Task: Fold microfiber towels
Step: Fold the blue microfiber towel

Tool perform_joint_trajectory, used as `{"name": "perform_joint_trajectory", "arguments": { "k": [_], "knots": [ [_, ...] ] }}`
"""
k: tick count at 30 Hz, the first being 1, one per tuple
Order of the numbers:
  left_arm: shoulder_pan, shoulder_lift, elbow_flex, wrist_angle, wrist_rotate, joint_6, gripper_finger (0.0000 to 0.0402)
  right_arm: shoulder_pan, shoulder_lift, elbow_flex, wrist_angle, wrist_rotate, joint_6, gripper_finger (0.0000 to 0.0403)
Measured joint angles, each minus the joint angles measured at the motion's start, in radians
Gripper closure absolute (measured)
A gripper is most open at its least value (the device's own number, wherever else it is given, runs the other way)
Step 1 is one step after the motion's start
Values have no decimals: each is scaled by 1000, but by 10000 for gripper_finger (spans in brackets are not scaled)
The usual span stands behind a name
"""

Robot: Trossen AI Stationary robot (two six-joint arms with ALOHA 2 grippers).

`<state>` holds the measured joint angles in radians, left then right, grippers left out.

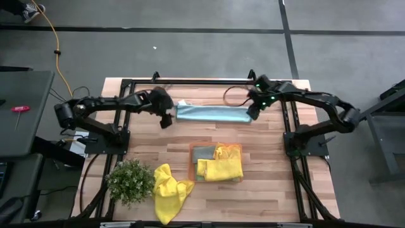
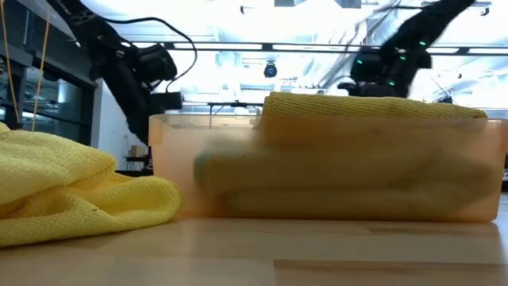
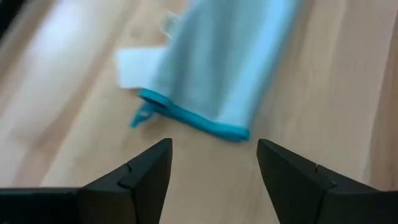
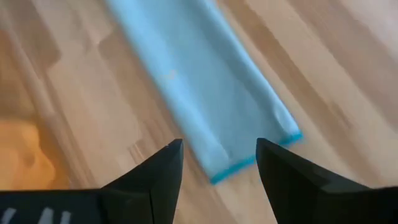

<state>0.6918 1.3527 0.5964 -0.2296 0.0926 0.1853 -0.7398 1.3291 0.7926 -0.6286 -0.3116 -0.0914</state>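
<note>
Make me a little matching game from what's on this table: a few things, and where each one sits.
Things:
1. light blue towel
2. loose yellow towel
3. potted plant
4. folded yellow towel

Places:
A. in the orange tray
B. stretched between the two grippers
C. at the front left corner
D. crumpled beside the plant

Pairs: 1-B, 2-D, 3-C, 4-A

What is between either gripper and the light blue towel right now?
Nothing visible. The light blue towel lies in a long strip on bare table, with the left gripper at one end and the right gripper at the other, both with jaws open.
</note>
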Motion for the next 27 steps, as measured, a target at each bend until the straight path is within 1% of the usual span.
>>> {"name": "perform_joint_trajectory", "arguments": {
  "k": [2, 4, 7, 8, 11, 14, 18, 19, 20, 23, 27],
  "knots": [
    [57, -25, 1, 10, 37, -47, 176, -61, -47, -59, 36, -51, 96, 207],
    [118, -32, 1, 11, 46, -101, 176, -106, -82, -121, 84, -93, 199, 207],
    [194, -10, 1, 9, 61, -222, 176, -141, -113, -205, 161, -112, 387, 207],
    [214, 6, 1, 7, 84, -280, 176, -146, -114, -229, 194, -120, 454, 207],
    [255, 75, 1, 5, 211, -476, 177, -145, -112, -294, 275, -170, 610, 207],
    [262, 156, 1, 11, 296, -615, 177, -133, -112, -332, 350, -187, 674, 207],
    [237, 196, 19, 71, 318, -723, 177, -129, -112, -345, 391, -188, 697, 207],
    [234, 205, 19, 102, 345, -757, 177, -129, -112, -345, 396, -187, 698, 207],
    [229, 213, 19, 124, 350, -781, 177, -128, -112, -345, 397, -183, 706, 207],
    [222, 226, 19, 139, 358, -804, 177, -129, -108, -345, 417, -177, 726, 207],
    [238, 243, 19, 151, 435, -832, 177, -128, -73, -344, 426, -167, 768, 207]
  ]
}}
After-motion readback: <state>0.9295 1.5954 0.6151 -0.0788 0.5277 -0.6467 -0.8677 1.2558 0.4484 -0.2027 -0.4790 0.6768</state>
